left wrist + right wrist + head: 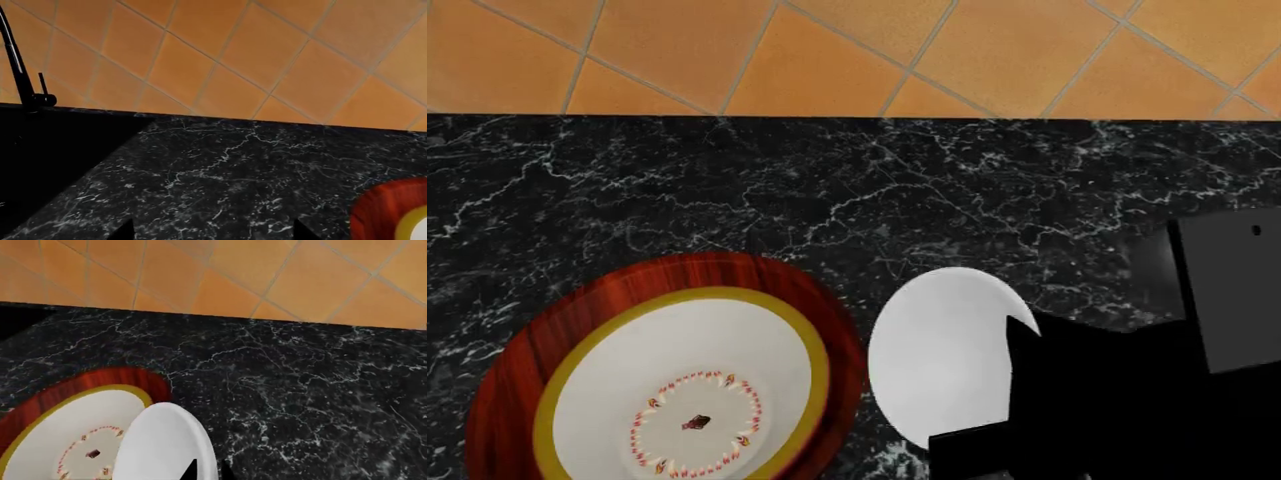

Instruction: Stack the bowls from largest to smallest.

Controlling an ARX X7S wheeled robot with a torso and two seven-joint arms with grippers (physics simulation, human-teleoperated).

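The large red-brown wood-grain bowl (814,300) sits on the black marble counter at the lower left of the head view. The medium white bowl (681,360), with a yellow rim and a red dotted ring, lies inside it. My right gripper (210,471) is shut on the rim of the small plain white bowl (167,440), one finger inside and one outside. It holds the bowl tilted just right of the stack (941,355). My left gripper (213,232) is open and empty over bare counter. The red-brown bowl's edge (383,207) shows in a corner of the left wrist view.
An orange tiled wall (854,50) backs the counter (868,190). In the left wrist view, a black faucet (20,70) stands over a dark sink (40,165) beside the counter, away from the bowls.
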